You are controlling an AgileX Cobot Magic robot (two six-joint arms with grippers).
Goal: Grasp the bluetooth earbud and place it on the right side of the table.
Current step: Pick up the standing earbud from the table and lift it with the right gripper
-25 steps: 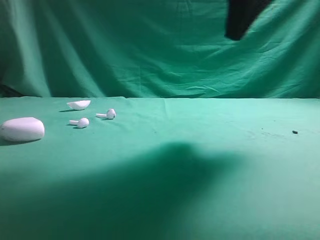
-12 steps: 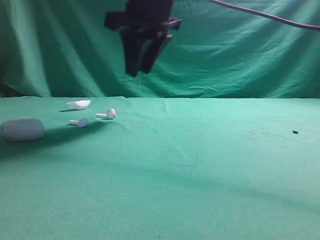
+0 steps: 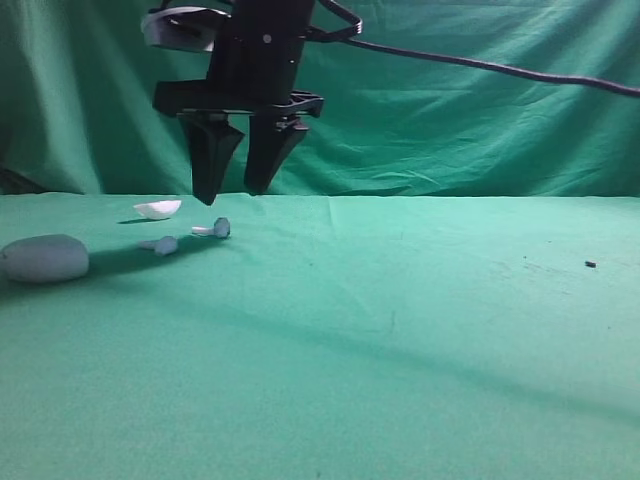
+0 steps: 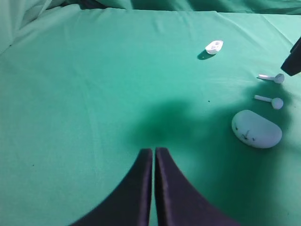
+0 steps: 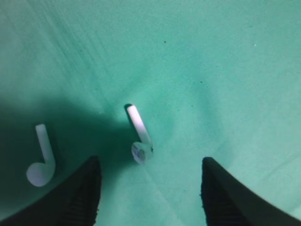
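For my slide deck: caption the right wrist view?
Open right gripper poised above one earbud on the green table, a second earbud alongside.

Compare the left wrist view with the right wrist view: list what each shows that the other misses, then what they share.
Only the left wrist view shows the shut left gripper, the white pebble-shaped case and the white shallow shell farther back.

Only the right wrist view shows the open right gripper's fingertips straddling one bluetooth earbud from above, not touching it.

Both show the two earbuds lying apart on the green table; the second earbud sits just outside the right gripper's left fingertip.
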